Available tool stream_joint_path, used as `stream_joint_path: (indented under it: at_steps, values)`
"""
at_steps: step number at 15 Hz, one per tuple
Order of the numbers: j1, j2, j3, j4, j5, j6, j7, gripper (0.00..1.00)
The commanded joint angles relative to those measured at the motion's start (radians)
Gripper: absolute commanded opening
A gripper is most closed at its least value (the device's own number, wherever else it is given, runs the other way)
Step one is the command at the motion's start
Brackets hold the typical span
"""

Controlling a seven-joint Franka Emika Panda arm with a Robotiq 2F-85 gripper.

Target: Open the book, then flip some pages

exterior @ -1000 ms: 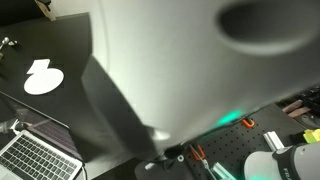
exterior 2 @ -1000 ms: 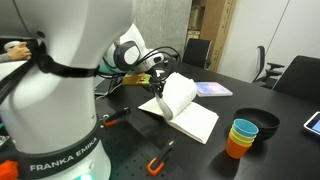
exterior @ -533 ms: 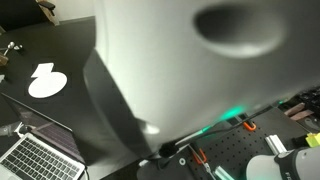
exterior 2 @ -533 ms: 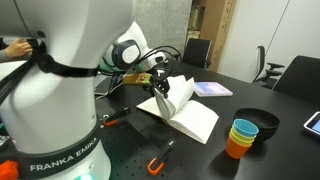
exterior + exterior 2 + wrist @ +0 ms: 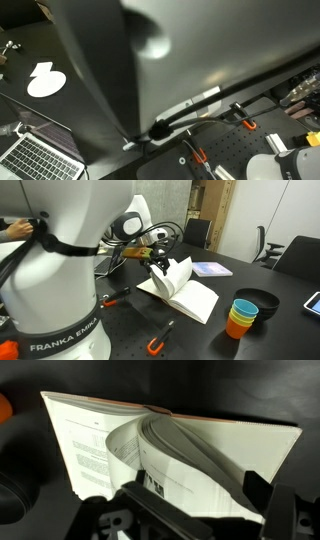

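Closest to the wrist camera, at 6 o'clock, the fingers [image 5: 100, 520] are spread wide on either side of the paper. As far as I can see they're not pinching anything. Just past them the book [image 5: 90, 445] lies open and flat, with its spine running 12 to 6. A bunch of the pages [image 5: 190, 455] stand curled up in the middle, halfway through a turn.

My take on doing this bit well: keep one fingertip low under the curl and sweep sideways across the spine in a shallow arc. Let the leaves drop by their own weight. Don't push down, because I'd guess a thick paperback would skid or snap shut. Take only a few leaves at a time, since thin paper creases easily.

On room, in an exterior view, an orange-handled clamp [image 5: 160, 338] lies on the tabletop [image 5: 270, 275] at 6 o'clock of the book [image 5: 195, 302], well apart from it. The stacked cups [image 5: 240, 318] sit at 4 o'clock, near the book's corner but not touching. A black bowl [image 5: 262, 300] is at 3 o'clock, a bit farther off. The light-blue booklet [image 5: 212, 269] at 1 o'clock is close to the far edge. The 9 o'clock side, where the fingers [image 5: 160, 262] hang, looks tight, so I wouldn't sweep far that way.
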Motion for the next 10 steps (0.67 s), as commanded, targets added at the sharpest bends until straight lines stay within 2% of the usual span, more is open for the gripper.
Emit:
stream_joint_path:
  at_steps: [1, 5, 10]
  values:
    - [0.074, -0.067, -0.106, -0.01, 0.01, -0.08, -0.042, 1.0]
    - [0.176, -0.073, -0.25, -0.008, -0.013, -0.159, -0.016, 1.0]
    - [0.309, -0.089, -0.452, 0.011, -0.078, -0.348, -0.013, 1.0]
